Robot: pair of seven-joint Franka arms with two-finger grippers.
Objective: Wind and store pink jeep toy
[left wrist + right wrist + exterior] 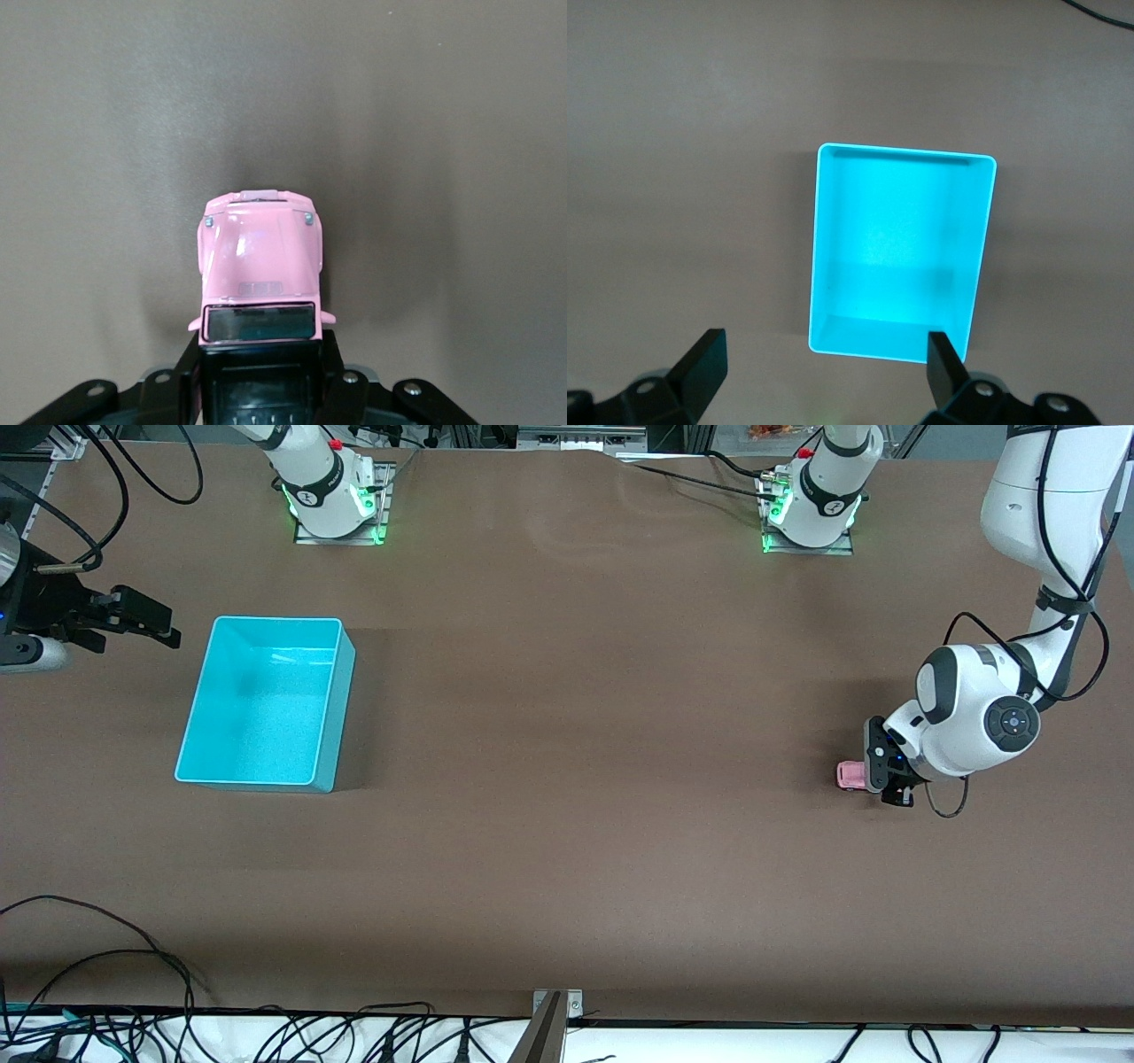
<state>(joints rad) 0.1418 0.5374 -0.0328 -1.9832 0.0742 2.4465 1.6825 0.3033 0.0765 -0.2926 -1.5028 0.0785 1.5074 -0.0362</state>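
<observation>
**A:** Where did you have the pink jeep toy [849, 774] at that point?

**B:** You had it on the table [567, 779], toward the left arm's end and well apart from the turquoise bin [266, 701], which sat toward the right arm's end.

**A:** And the left gripper [889, 779]?

**B:** You had it down at table level with its fingers [335, 390] clamped on the jeep's black-roofed rear, the pink hood sticking out in front. My guess is you gripped it low and from the back so the wheels stayed on the surface, ready to be dragged for winding.

**A:** What about the right gripper [826, 365]?

**B:** You left it waiting with its fingers spread wide and nothing between them, beside the bin near the table's edge at that end, the bin's hollow empty.
</observation>
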